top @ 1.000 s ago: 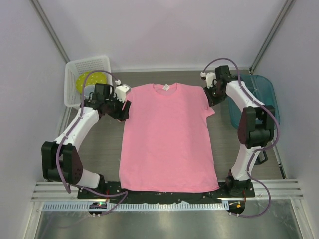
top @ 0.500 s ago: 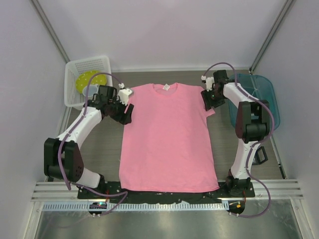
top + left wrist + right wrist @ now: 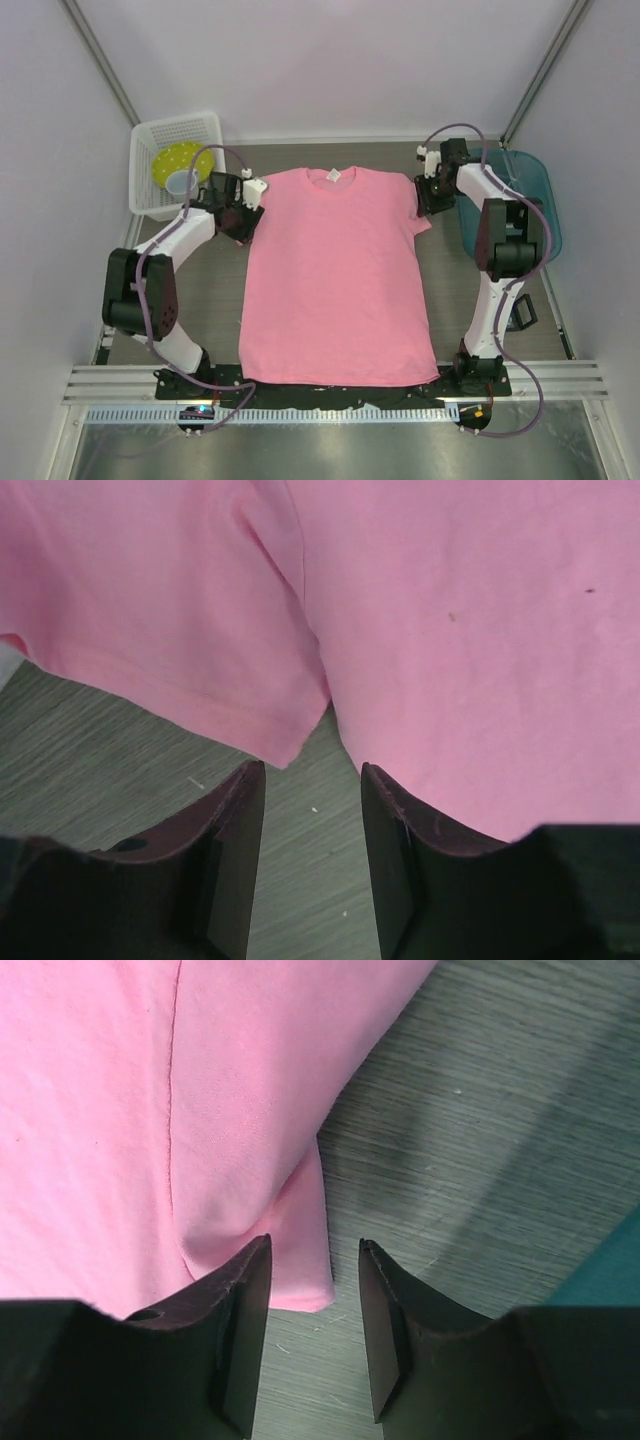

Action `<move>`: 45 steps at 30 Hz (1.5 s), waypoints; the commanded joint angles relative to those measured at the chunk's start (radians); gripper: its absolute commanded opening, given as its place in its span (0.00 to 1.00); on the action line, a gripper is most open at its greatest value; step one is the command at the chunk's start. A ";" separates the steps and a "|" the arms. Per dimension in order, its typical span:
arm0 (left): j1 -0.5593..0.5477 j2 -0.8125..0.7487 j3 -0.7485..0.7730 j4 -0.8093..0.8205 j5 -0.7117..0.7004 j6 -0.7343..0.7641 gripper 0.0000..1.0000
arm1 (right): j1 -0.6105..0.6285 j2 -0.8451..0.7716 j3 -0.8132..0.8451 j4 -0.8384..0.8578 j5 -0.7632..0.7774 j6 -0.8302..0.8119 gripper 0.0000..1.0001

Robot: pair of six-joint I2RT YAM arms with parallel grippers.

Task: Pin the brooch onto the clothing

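The clothing [image 3: 335, 280], a pink T-shirt, lies flat on the table with its collar at the far side. My left gripper [image 3: 241, 222] hovers at the left sleeve. In the left wrist view that gripper [image 3: 312, 770] is open, bare table between its fingers and the sleeve hem [image 3: 285, 740] just ahead. My right gripper [image 3: 428, 203] hovers at the right sleeve. In the right wrist view it [image 3: 315, 1245] is open too, and the sleeve corner [image 3: 305, 1280] lies by its left finger. Neither gripper holds anything. The brooch is out of view.
A white basket [image 3: 150, 140] at the far left holds a yellow-green bowl [image 3: 178, 168]. A teal bin [image 3: 530, 190] stands at the far right, close behind the right arm. The arm bases and a metal rail run along the near edge.
The left arm has drawn in toward the shirt. The right gripper slid slightly left, then back right along the sleeve.
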 commanded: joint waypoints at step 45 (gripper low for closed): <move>0.001 -0.025 0.005 0.008 0.067 -0.063 0.45 | 0.135 -0.208 -0.063 -0.017 -0.140 -0.113 0.62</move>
